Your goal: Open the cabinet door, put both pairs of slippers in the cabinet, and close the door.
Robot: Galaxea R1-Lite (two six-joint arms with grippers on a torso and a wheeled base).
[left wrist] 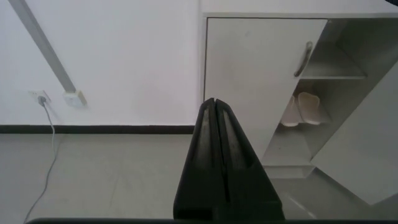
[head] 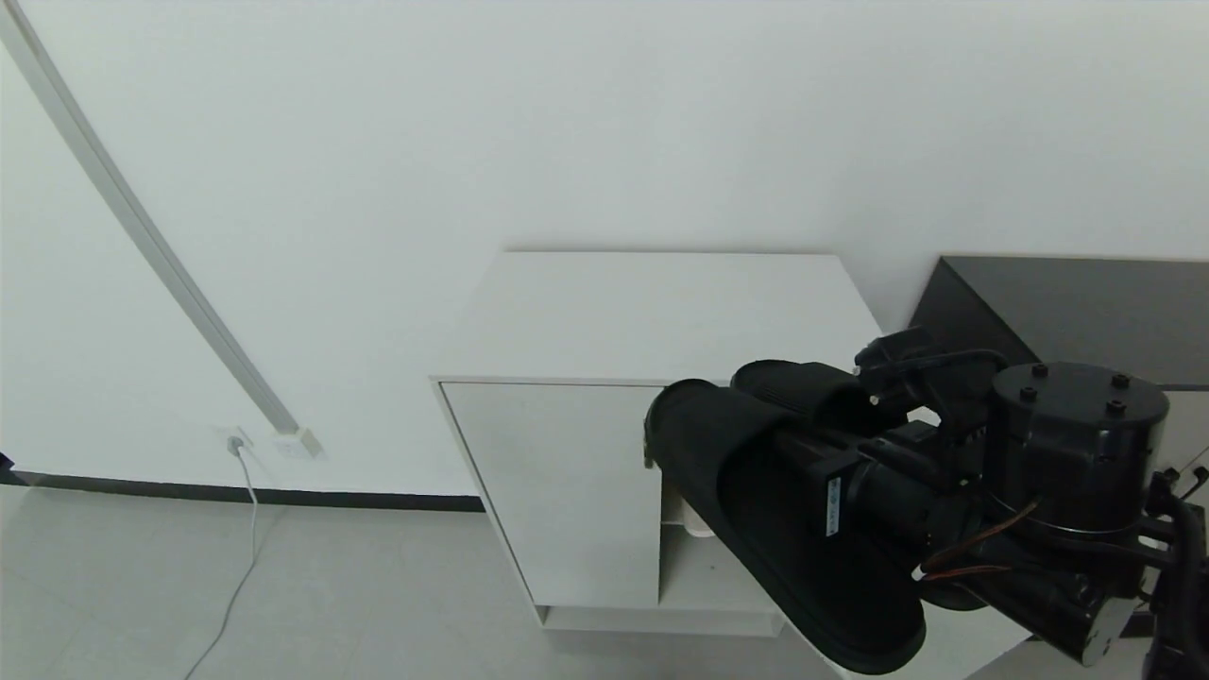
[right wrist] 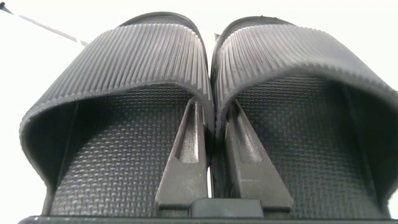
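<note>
A pair of black slippers (head: 756, 491) hangs in front of the white cabinet (head: 567, 491), held side by side with the toes toward the cabinet. My right gripper (right wrist: 211, 124) is shut on the black slippers, its fingers (right wrist: 186, 149) pinching the two inner strap edges together. The cabinet's left door (left wrist: 261, 81) is closed and its right door (left wrist: 367, 149) stands open. A pale pair of slippers (left wrist: 305, 109) leans upright on a lower shelf inside. My left gripper (left wrist: 214, 106) is shut on nothing, well above the floor, left of the opening.
A dark piece of furniture (head: 1086, 312) stands right of the cabinet. A wall socket with a grey cable (head: 241, 453) sits low on the wall at the left, below a slanting conduit (head: 142, 227). Bare floor (head: 331, 595) lies left of the cabinet.
</note>
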